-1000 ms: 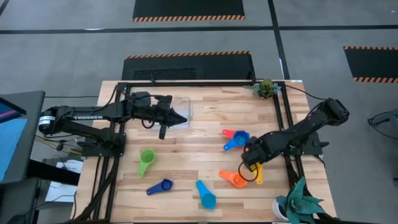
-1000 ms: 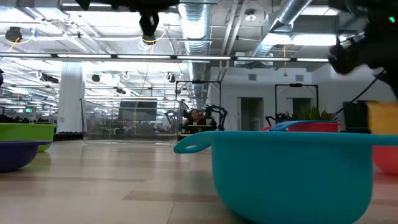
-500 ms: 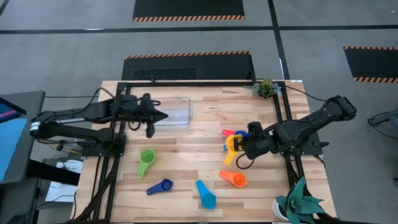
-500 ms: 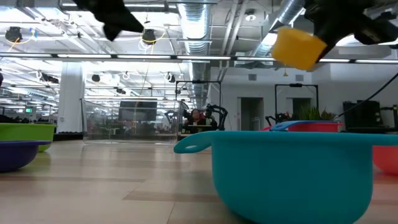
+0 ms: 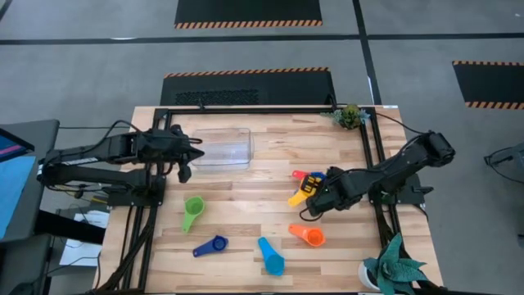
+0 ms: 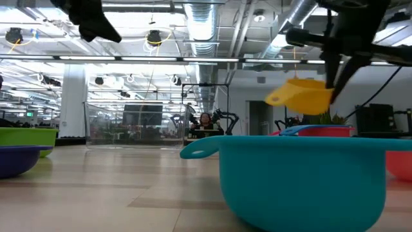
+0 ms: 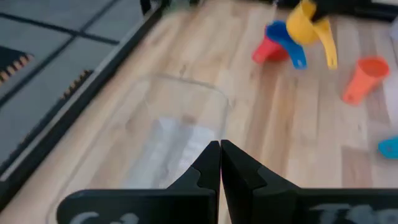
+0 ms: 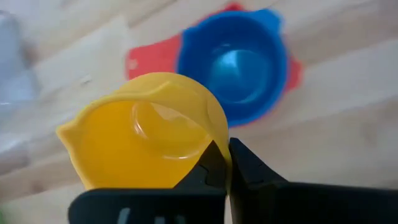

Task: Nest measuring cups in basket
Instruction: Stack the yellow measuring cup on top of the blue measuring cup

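- Mid-carry: right gripper [image 8: 222, 163] with fingers clamped on the rim of the yellow measuring cup [image 8: 146, 140], held off the bench [image 5: 270, 160] just above the blue cup [image 8: 233, 65] sitting in the red cup [image 8: 152, 56]
- Next, by judgement: lower yellow into blue if it fits, or carry it across to the clear basket [image 5: 223, 147] at the bench's far left
- Left gripper [image 7: 220, 163] fingers together, beside the basket's left end
- Green [image 5: 193, 209], dark blue [image 5: 216, 244], light blue [image 5: 271, 260] and orange [image 5: 309, 236] cups loose on the bench, outside the basket
- Against half a second ago: yellow cup lower and tipped; left arm drawn back leftward
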Available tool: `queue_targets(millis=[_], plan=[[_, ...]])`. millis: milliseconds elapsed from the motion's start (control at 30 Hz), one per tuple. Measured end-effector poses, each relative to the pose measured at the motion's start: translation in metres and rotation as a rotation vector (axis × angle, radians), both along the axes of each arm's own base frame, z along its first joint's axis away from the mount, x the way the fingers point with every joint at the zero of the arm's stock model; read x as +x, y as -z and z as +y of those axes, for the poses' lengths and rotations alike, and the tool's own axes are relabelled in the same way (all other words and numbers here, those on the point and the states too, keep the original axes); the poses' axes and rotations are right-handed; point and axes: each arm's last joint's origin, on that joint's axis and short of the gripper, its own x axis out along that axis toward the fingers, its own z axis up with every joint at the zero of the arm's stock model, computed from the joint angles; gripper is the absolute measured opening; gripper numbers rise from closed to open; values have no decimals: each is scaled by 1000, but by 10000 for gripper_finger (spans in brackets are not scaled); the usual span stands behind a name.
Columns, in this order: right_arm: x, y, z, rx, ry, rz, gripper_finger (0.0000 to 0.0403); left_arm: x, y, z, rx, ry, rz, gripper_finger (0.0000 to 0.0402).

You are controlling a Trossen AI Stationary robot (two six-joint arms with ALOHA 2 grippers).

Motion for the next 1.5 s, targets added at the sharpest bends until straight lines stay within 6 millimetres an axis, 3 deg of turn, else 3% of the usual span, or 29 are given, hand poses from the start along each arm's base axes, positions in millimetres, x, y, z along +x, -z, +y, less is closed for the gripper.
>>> queue_targets(millis=[367,700,1000,1500], plan=[[-18,-11,-22,27,60,132,6,-3,3,-1,-14,13,36,0],[-17,-10,-23,37,68,140,12,-3,3,-1,-13,13,34,0],[-16,-11,-25,8,43,138,57,-3,3,-1,-18,10,34,0],[-6,-10,-39,16,-32,117,64,-3,3,-1,-22,11,36,0]])
